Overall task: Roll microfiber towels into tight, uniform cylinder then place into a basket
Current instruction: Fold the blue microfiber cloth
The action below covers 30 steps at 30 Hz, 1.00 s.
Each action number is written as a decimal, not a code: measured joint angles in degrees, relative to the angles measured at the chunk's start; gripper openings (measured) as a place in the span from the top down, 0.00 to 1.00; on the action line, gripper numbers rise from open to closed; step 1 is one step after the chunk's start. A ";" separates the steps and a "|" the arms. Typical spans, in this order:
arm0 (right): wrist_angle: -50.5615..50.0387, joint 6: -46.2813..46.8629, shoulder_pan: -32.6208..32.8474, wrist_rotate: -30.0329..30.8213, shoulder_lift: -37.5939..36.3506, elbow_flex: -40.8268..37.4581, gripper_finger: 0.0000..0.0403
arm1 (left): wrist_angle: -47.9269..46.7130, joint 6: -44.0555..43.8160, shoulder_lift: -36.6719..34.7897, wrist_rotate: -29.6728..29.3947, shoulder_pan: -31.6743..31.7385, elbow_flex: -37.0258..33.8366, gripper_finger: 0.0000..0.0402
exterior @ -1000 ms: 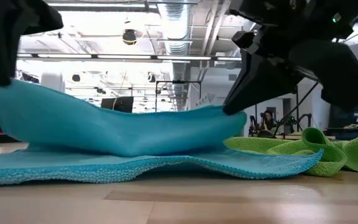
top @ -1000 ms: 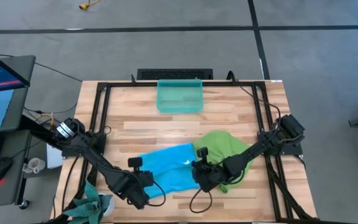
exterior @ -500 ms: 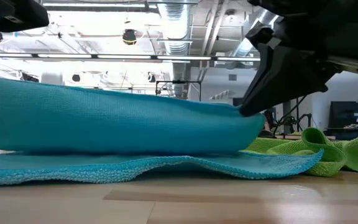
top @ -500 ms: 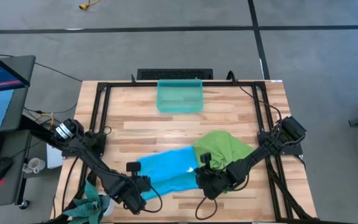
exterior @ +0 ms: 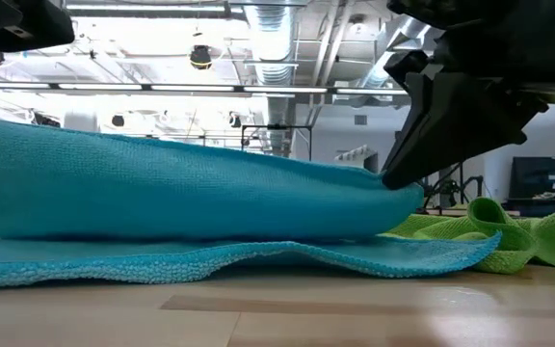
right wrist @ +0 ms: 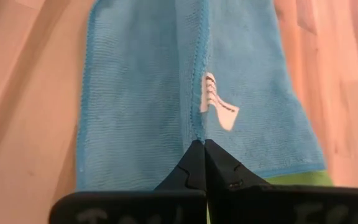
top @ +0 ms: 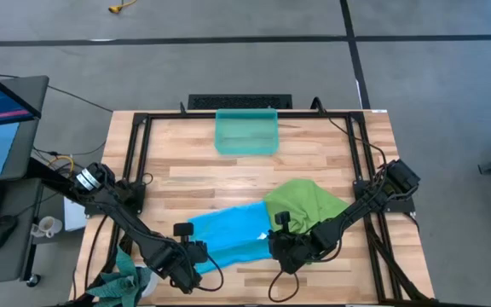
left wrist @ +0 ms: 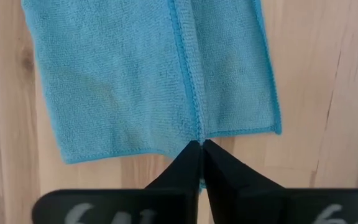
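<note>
The sky-blue towel (top: 228,232) lies near the table's front edge, its lower layer flat on the wood (exterior: 258,258) and an upper layer (exterior: 181,193) raised over it. My left gripper (left wrist: 201,146) is shut on the raised layer's left end, and my right gripper (right wrist: 201,144) is shut on its right end. The lime-green towel (top: 305,203) lies crumpled on the table to the right, under my right arm. The teal basket (top: 246,130) stands at the table's far middle. My left gripper pinches the blue towel's hemmed edge (left wrist: 194,127) between its two shut fingers, at the towel's left end. The held layer is lifted off the lower layer and runs taut toward the other gripper. My right gripper pinches the blue towel's hemmed edge (right wrist: 199,132) between its two shut fingers, at the towel's right end beside the white label (right wrist: 219,111). In the low view the fingers slant down onto it (exterior: 398,183). The held layer is lifted and taut.
A dark teal-green cloth bundle (top: 122,281) hangs at the table's near left corner. A black frame (top: 139,162) runs along the table's left, right and far sides. Bare wood lies between the towels and the basket.
Both grippers have gone toward the table's near edge, still shut on the blue towel. The raised layer, which sagged in the middle between them, is now drawn taut and reaches farther over the lower layer, which has stayed on the table.
</note>
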 joint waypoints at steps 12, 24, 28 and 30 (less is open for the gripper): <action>0.00 1.55 0.00 -8.39 0.00 0.00 0.98 | 1.10 0.30 0.00 3.34 -0.04 0.00 0.83; 0.39 3.50 0.37 -11.85 0.00 0.00 0.93 | 0.74 -0.11 -0.02 -5.70 1.52 -0.02 0.82; 0.72 3.54 0.81 -13.10 0.00 -0.02 0.86 | 1.14 -0.12 -0.02 -7.74 1.88 -0.02 0.82; 0.95 3.92 1.15 -13.24 0.00 0.00 0.81 | 1.71 0.59 -0.02 -7.98 2.04 -0.02 0.82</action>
